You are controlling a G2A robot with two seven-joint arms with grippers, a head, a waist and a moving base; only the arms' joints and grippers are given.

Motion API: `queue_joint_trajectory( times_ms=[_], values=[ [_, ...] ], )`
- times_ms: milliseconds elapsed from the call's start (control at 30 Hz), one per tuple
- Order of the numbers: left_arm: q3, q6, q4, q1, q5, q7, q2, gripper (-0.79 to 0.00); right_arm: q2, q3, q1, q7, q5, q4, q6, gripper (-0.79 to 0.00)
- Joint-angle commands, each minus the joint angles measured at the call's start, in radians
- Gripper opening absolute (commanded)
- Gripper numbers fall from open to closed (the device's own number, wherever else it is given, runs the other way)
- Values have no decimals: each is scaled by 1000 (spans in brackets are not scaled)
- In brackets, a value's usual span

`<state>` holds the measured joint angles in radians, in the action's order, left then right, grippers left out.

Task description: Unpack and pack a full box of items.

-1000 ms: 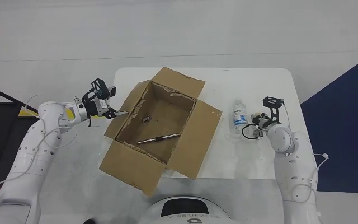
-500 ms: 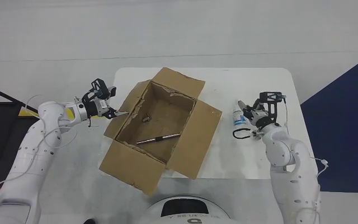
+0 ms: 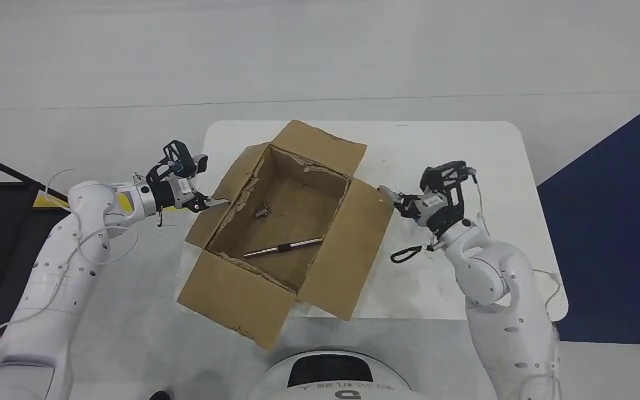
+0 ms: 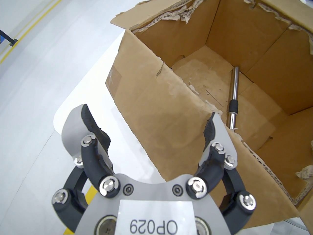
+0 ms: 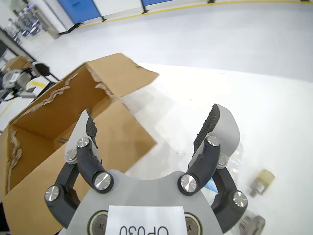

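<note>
The left pincer hangs spread and empty just beside the cardboard box; the right pincer, spread and empty, hangs by its opposite flap.

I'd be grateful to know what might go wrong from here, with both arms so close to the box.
The right gripper hangs open above the right flap of the box; lowering could press the flap and shove the box. The left gripper, jaws open, sits close beside the torn left wall and might snag its ragged edge. The rod lies flat on the box floor, likely awkward to pinch.
</note>
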<state>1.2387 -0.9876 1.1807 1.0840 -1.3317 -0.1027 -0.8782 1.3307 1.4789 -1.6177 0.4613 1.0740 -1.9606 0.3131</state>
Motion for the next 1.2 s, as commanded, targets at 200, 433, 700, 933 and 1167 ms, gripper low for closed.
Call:
queue_joint_trajectory(
  times_ms=[200,433,700,933,1167],
  values=[
    [0,0,0,0,0,0,0,0,8,-158,95,83,38,33,-2,0],
    [0,0,0,0,0,0,0,0,8,-169,101,72,36,37,18,0],
    [0,0,0,0,0,0,0,0,58,-463,504,357,57,302,-50,0],
    [0,0,0,0,0,0,0,0,138,-713,763,353,32,661,-20,0],
    [0,0,0,0,0,0,0,0,238,-880,912,184,-61,1020,115,0]
  ],
)
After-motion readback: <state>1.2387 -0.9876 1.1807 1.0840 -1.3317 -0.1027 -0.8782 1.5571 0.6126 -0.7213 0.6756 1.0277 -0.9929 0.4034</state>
